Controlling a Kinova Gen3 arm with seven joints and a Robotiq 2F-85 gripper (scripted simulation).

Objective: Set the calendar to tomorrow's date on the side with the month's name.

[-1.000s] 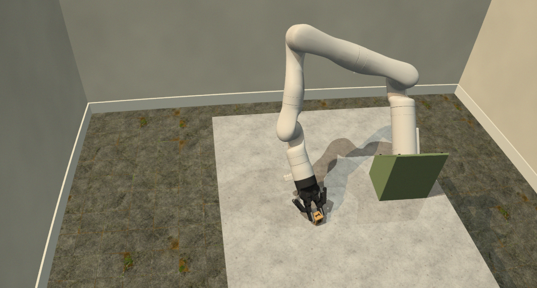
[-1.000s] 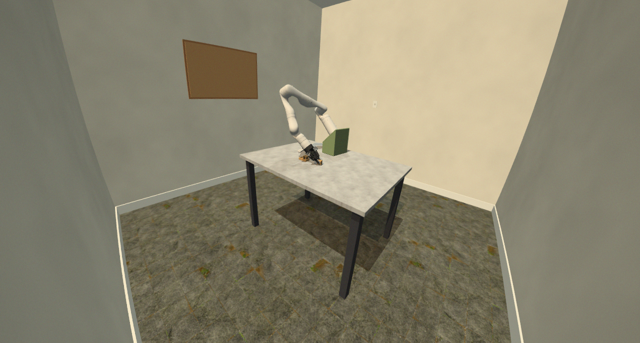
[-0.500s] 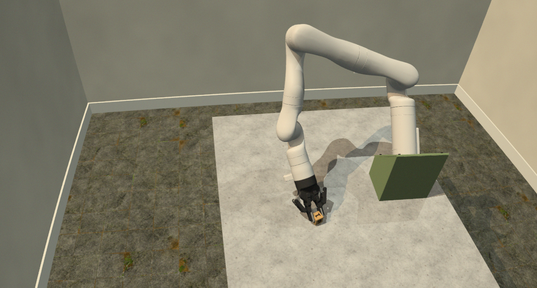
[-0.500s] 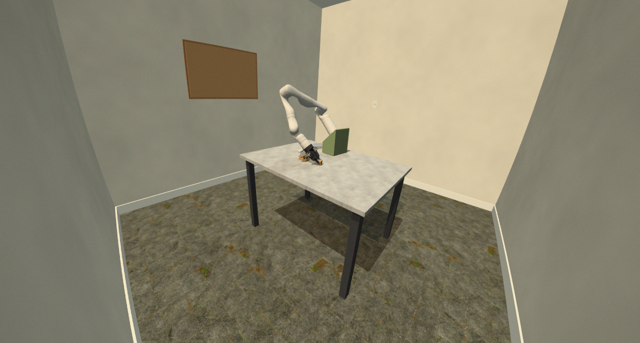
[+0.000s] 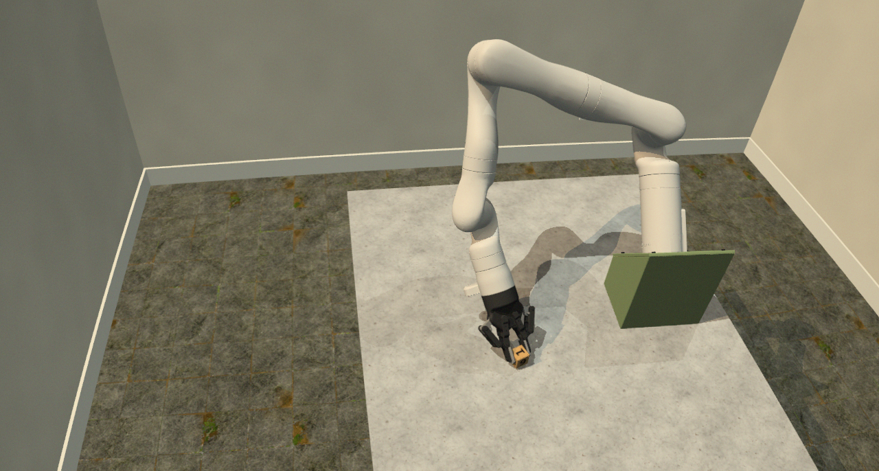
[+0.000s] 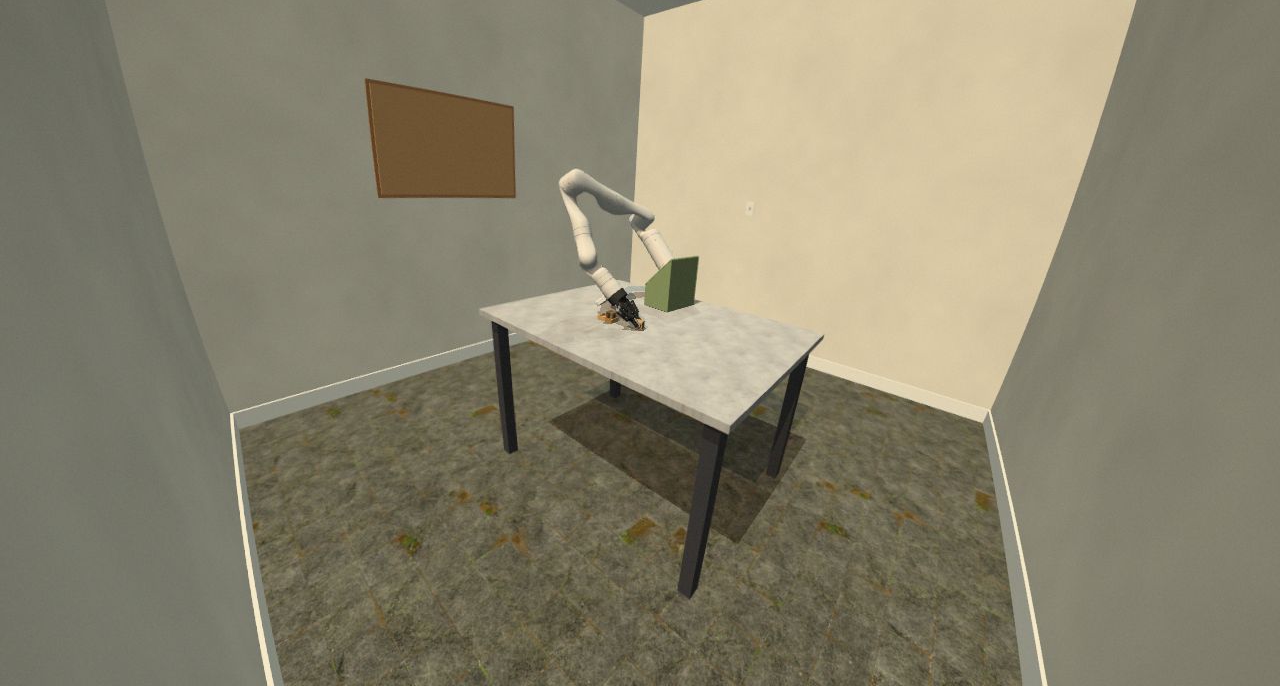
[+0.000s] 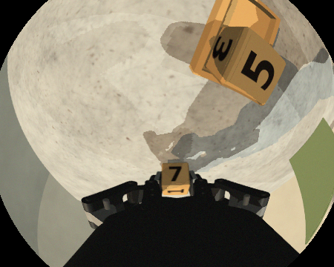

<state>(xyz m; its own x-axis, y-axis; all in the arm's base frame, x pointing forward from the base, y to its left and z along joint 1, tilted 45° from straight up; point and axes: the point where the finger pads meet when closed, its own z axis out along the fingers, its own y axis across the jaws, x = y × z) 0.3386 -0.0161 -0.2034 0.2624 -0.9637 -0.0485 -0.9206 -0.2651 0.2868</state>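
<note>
My gripper (image 7: 175, 178) holds a cube (image 7: 175, 179) low centre; the tray (image 7: 237, 15) with another cube (image 7: 251, 67) sits upper right.

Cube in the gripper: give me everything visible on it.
The small wooden cube, orange-tan with black digits, is clamped between the gripper fingers. The wrist view shows a 7 on one face and a 1 lying sideways on the adjacent face; the top view shows a 1. It sits low over the table; contact cannot be told. It is outside the tray, where the other cube shows 5 and 3.
</note>
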